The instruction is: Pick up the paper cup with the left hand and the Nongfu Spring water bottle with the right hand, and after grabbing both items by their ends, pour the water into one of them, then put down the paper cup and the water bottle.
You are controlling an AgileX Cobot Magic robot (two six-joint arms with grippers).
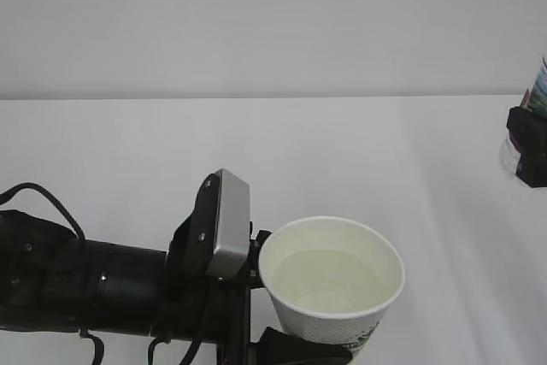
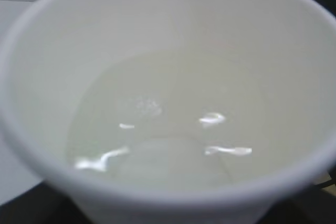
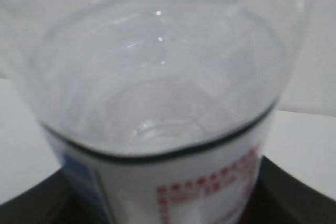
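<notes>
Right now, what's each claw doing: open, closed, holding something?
Left gripper: closed around the paper cup, which has water in it.
Right gripper: closed around the water bottle.

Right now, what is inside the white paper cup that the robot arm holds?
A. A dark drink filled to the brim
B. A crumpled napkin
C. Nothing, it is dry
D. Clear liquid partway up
D: the paper cup holds water, a clear pool with bright glints, its surface well below the rim, in both the exterior and left wrist views.
</notes>
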